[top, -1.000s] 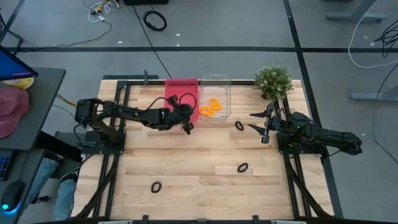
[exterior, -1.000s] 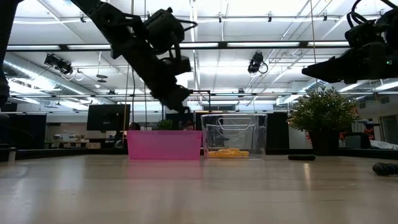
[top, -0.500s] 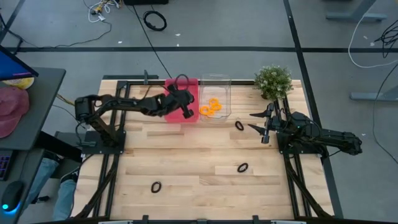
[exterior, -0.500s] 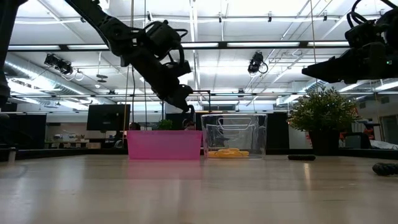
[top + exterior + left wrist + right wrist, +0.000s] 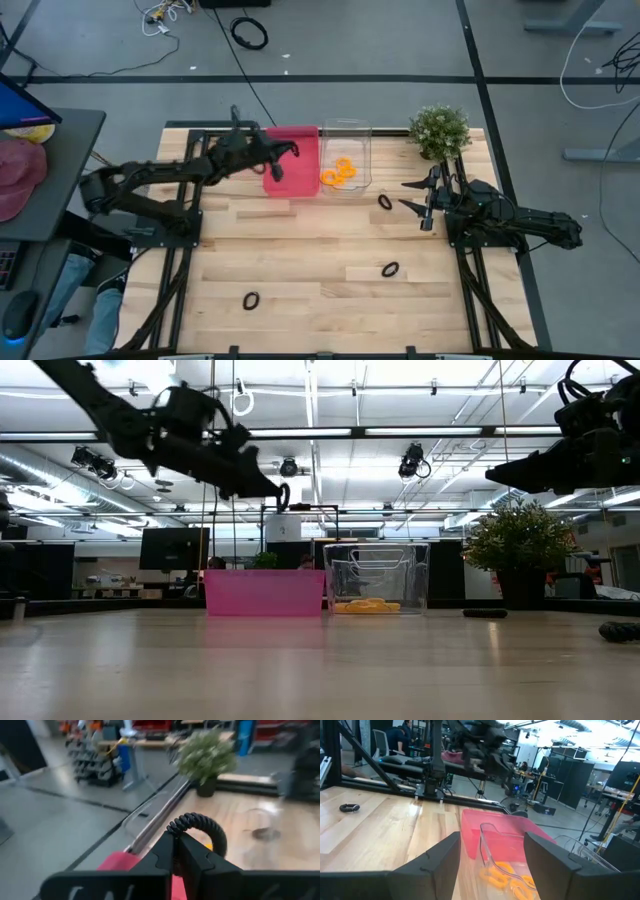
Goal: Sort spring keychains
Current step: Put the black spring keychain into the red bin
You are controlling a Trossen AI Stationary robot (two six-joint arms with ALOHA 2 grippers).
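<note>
Fingers of the left gripper are pinching a black spring keychain, holding it up in the air over the pink bin. This bin sits at the far edge of the table, near the middle. Touching its side is a clear bin with orange spring keychains inside.

Three more black keychains lie on the wood. One is just in front of the clear bin, close to the right gripper. One is near the middle of the table, a bit toward the right edge. One is near the front edge, toward the left.

The right gripper hangs above the table by the right edge, fingers partly open, holding nothing. A small green plant stands at the far right corner.
</note>
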